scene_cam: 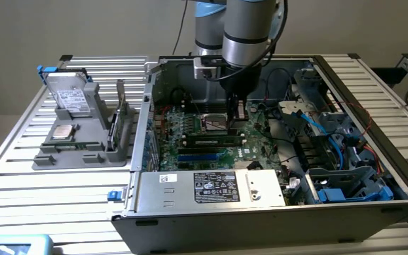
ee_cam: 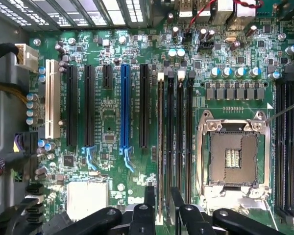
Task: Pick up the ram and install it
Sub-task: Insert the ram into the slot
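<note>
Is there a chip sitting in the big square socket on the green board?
No, the square socket lies open and bare in the wrist view, with no chip seated inside it.

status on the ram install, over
pincer open, straddling one end of the ram. ram standing on edge in a motherboard slot near the cpu socket, full seating unclear. nothing between pincer and ram.
</note>
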